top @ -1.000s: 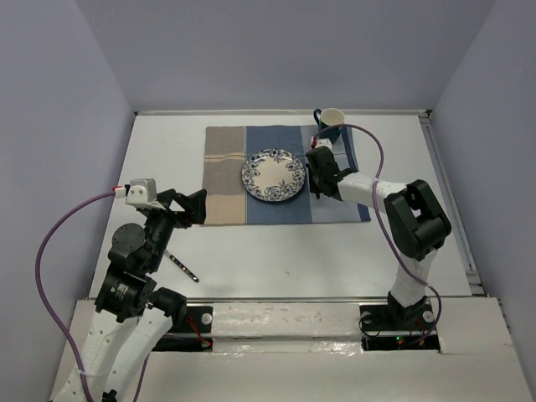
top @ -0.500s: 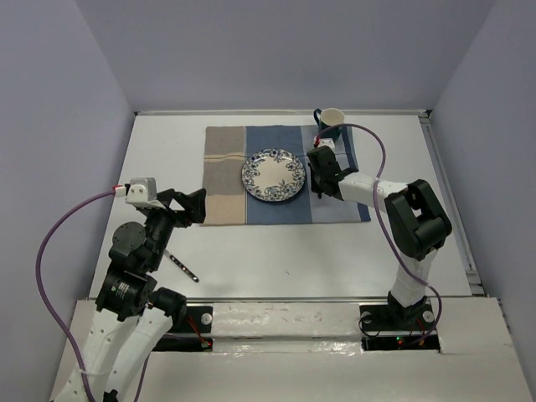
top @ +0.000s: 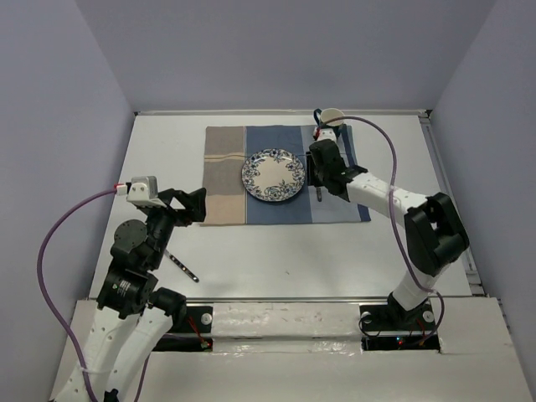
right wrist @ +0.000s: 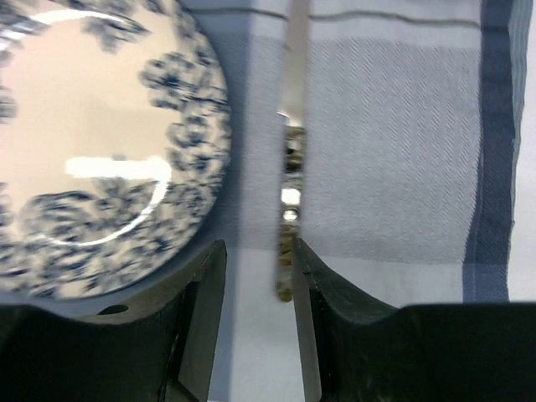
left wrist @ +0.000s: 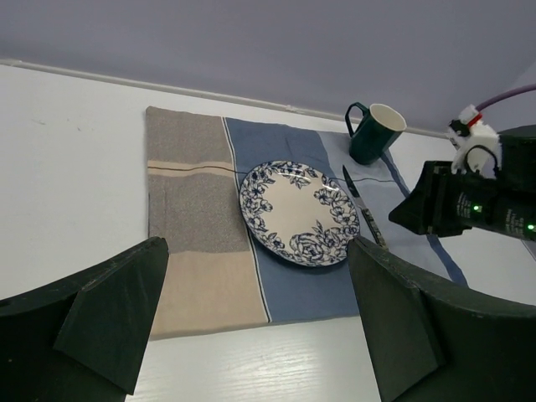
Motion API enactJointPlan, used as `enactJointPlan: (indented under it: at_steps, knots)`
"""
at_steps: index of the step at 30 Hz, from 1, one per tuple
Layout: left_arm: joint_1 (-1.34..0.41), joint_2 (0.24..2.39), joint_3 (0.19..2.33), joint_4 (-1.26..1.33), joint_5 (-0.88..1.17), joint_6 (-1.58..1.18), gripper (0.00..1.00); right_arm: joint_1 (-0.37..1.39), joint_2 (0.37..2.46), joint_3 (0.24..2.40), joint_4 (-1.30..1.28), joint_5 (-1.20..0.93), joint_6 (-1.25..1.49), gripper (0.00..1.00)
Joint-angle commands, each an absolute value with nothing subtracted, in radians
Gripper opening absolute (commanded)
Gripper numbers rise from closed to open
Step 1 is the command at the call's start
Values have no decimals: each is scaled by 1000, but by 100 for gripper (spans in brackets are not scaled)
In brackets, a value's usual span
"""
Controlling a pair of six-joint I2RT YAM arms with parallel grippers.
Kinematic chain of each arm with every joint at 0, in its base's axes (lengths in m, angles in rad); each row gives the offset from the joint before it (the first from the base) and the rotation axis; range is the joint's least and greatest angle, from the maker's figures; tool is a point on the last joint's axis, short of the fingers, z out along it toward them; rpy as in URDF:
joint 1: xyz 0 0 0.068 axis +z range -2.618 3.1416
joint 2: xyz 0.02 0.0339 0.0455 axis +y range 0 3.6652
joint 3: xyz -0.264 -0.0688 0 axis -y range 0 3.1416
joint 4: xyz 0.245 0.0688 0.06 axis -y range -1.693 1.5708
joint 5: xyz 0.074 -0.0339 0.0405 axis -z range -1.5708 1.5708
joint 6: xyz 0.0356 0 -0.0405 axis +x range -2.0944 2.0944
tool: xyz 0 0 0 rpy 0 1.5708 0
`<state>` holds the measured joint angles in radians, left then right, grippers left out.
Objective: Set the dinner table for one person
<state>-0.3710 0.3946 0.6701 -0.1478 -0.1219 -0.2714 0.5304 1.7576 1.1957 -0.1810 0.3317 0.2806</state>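
Note:
The white dinner table [top: 276, 251] carries a blue-and-beige striped placemat [top: 226, 180] with a blue-flowered plate [top: 274, 175] on it. A dark green mug [top: 332, 119] stands at the mat's far right corner. A knife [right wrist: 291, 159] lies flat on the mat just right of the plate, blade toward the mug; it also shows in the left wrist view [left wrist: 364, 216]. My right gripper [right wrist: 257, 260] hovers over the knife's handle end, jaws open and apart from it; in the top view the right gripper [top: 317, 176] stands right of the plate. My left gripper [top: 194, 205] is open and empty, left of the mat.
A small metal utensil [top: 181, 266] lies on the bare table beside the left arm's base. The table has a raised rail along its right edge [top: 452, 209] and grey walls behind and to both sides.
My right arm has risen and shifted toward the back, its elbow swinging right. The knife's handle end now shows on the mat below the gripper. The left arm has barely moved.

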Motion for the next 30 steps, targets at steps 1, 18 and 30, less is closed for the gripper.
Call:
enactJointPlan:
  at_steps: [1, 18, 30]
  knots:
    - [-367, 400, 693, -104, -136, -278, 99, 682, 1643, 1189, -94, 209, 279, 44]
    - [-367, 368, 1025, -159, -282, -264, 99, 1370, 2199, 1675, 52, 169, 207, 53]
    - [-371, 339, 985, -163, -259, -270, 99, 1423, 2390, 1825, -104, 305, 190, 44]
